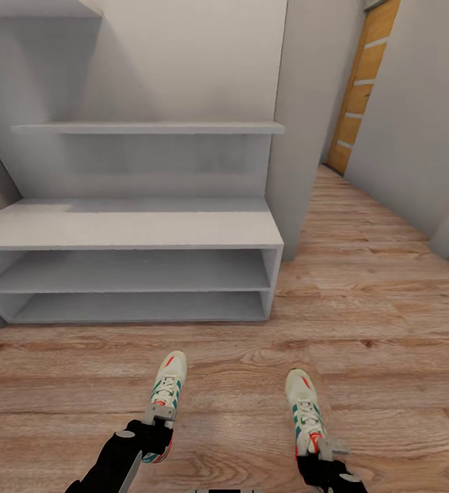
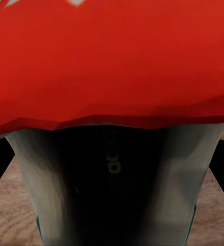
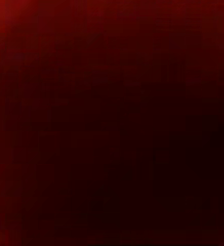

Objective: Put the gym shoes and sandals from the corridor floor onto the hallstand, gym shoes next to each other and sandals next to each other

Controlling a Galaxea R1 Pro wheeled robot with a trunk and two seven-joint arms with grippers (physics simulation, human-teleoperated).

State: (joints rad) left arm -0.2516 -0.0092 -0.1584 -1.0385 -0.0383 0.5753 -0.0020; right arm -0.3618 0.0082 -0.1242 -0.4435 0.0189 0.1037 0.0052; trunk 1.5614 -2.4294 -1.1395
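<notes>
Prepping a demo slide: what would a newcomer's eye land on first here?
The two sneakers: the left shoe and right shoe, toes toward the rack, each with a gripper at its ankle opening, left gripper and right gripper. Behind them stands the pale rack, its shelves bare. The left wrist view is close up over the left shoe's red tongue.

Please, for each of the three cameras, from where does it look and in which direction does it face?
Head view: from the robot's head, forward and down at the hallstand and corridor floor; both dark arms show, left gripper and right gripper at the two gym shoes.
Left wrist view: by that gripper, close to a shoe's red tongue over floor.
Right wrist view: pressed against a dark red surface.
Shared: the left shoe, in head and left wrist views.
</notes>
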